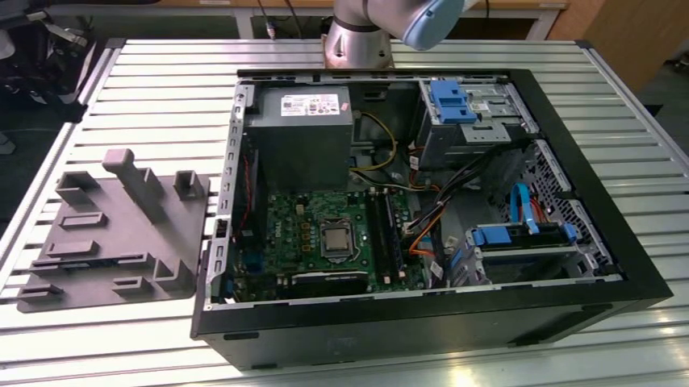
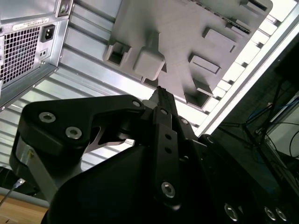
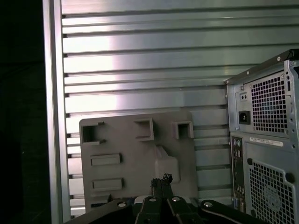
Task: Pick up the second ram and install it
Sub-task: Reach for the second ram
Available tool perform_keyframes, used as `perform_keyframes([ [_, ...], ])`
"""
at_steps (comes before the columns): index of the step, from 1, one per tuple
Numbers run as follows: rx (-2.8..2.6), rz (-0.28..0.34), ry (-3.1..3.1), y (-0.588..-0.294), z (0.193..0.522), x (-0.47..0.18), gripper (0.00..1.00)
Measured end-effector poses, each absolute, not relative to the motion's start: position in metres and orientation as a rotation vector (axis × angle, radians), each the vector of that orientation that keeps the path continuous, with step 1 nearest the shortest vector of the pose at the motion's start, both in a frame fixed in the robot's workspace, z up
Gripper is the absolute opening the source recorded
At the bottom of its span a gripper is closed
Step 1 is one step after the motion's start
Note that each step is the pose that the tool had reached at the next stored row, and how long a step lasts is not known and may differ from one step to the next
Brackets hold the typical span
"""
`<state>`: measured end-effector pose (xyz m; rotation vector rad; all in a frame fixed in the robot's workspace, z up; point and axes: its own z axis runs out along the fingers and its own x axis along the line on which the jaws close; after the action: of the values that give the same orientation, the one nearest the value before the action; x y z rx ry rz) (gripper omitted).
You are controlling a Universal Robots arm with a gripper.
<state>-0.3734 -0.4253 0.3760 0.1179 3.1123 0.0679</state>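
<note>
The gripper (image 3: 161, 179) is held closed, fingertips together, above the tray (image 3: 121, 140), beside the case (image 3: 266, 154).

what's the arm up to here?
The robot arm stands behind an open PC case lying on a slatted table. In both wrist views its gripper hangs over the grey moulded tray, which sits beside the case on the exterior view's left. The fingertips are shut together with nothing visible between them. The motherboard lies exposed inside the case, away from the gripper.
</note>
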Motion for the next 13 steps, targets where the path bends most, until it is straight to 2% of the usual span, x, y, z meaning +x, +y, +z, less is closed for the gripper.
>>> perform_keyframes([
  [13, 0.118, 0.068, 3.112, -0.4308, 0.3741, -0.3751, 0.11],
])
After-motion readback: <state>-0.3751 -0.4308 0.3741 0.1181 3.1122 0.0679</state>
